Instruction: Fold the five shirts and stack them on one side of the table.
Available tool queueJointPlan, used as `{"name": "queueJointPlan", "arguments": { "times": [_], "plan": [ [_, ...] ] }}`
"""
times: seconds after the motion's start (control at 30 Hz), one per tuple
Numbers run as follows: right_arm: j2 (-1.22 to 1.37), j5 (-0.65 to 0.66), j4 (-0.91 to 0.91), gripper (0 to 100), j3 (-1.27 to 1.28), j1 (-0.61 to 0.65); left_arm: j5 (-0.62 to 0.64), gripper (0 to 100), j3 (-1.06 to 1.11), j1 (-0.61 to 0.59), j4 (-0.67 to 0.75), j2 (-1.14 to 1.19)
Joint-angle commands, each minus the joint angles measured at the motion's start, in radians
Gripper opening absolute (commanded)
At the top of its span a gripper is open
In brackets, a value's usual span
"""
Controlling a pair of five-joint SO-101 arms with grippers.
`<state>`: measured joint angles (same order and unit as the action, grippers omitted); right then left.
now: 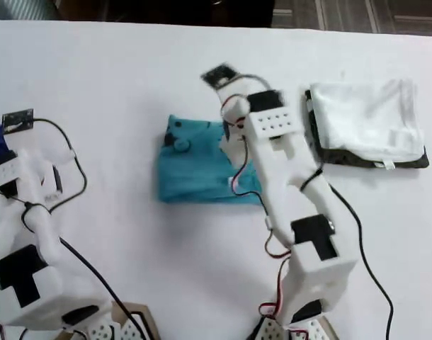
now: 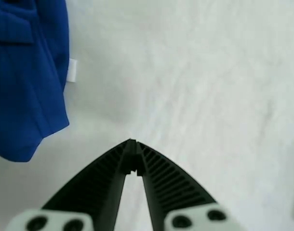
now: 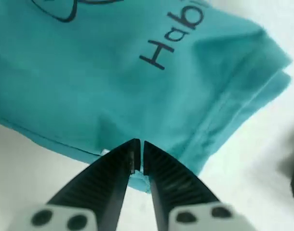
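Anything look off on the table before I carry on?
Mildly: the white shirt sits skewed on the black shirt, whose edge shows along two sides, so that pile is uneven. The teal shirt lies folded mid-table, apart from it.

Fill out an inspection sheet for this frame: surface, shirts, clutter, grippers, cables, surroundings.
Surface: white table, no stains seen.
Job's things: teal shirt folded at the centre; white shirt folded on top of a dark shirt at one side of the table; blue shirt at the opposite edge, folded state unclear.
Clutter: nothing seen.
Grippers: left gripper shut over bare table beside the blue shirt; right gripper shut and empty above the teal shirt's hem.
Cables: black cables trail across the table from both arms; red wires run along the right arm.
Surroundings: dark area beyond the table's far edge.
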<state>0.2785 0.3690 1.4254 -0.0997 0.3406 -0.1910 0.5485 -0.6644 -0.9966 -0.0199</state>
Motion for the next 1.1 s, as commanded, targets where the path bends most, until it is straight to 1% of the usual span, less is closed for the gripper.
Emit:
{"name": "queueJointPlan", "arguments": {
  "times": [0.0,0.13,0.3,0.43,0.53,0.7,0.83,0.97,1.07],
  "plan": [
    [0.019,-0.014,-0.012,1.9,0.023,0.004,-0.005,3,-0.001,-0.005,0.012,-0.054],
    [-0.005,-0.009,0.053,1.9,0.031,0.004,-0.005,3,-0.005,-0.005,0.012,-0.054],
    [0.010,-0.006,0.119,1.9,0.040,0.004,-0.003,3,0.002,-0.003,0.049,-0.052],
    [0.035,0.046,0.099,1.9,0.104,0.004,-0.003,3,0.001,0.018,0.046,-0.052],
    [0.016,0.061,0.077,1.9,0.158,0.002,-0.002,3,0.002,0.037,0.040,-0.052],
    [-0.147,0.061,0.082,1.9,0.189,0.002,-0.002,3,0.002,0.038,0.040,-0.052],
    [-0.274,0.055,-0.030,1.9,0.219,-0.004,-0.002,3,0.002,0.040,0.040,-0.052],
    [-0.245,0.058,-0.168,1.9,0.313,-0.007,-0.002,3,0.002,0.040,0.040,-0.052],
    [-0.183,0.060,-0.219,1.9,0.361,-0.018,-0.002,3,0.002,0.040,0.040,-0.052]
  ]
}}
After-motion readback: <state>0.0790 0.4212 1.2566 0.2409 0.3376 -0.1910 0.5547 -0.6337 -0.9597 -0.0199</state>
